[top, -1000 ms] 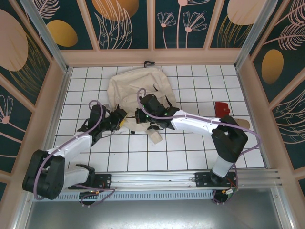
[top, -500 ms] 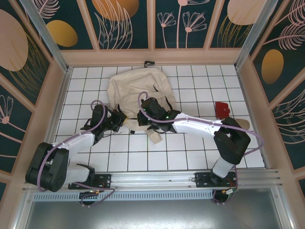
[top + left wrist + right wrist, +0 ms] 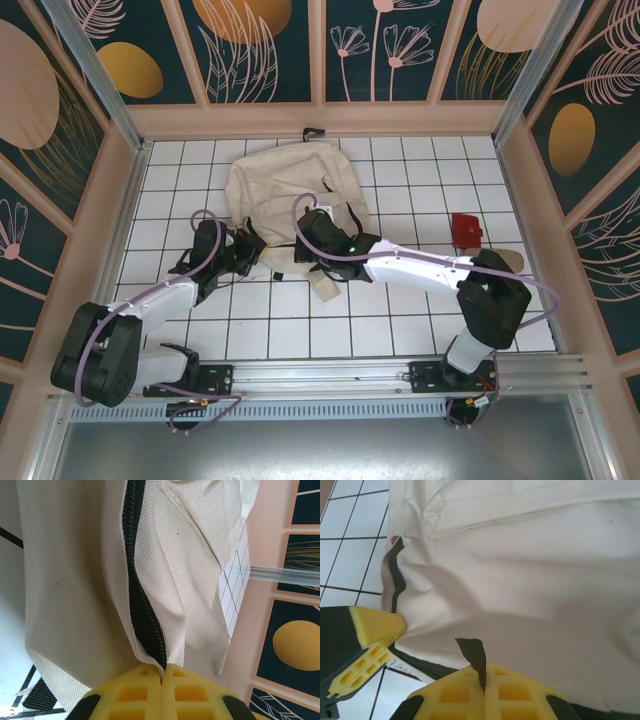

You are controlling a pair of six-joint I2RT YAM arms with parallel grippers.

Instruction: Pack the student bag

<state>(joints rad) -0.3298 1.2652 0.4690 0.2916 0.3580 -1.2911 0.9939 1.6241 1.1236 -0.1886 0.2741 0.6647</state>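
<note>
- Student bag (image 3: 290, 185) lies flat, stretching away ahead of both finger pairs.
- Left gripper (image 3: 162, 672) is pinched shut on its zipper (image 3: 142, 610), which runs straight ahead.
- Right gripper (image 3: 484, 672), just beside, is clamped on a black tab (image 3: 472, 652).

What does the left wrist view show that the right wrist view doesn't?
Left wrist: dark zipper teeth running down the student bag into the left gripper, whose jaws are shut on the bag's edge. There is also a wall panel with an orange oval.
Right wrist: a black tab pinched in the right gripper, jaws shut; a pocket seam; and the left gripper close by at lower left.
Both: beige bag fabric, the white tiled table, and yellow jaws shut at the bottom edge.
</note>
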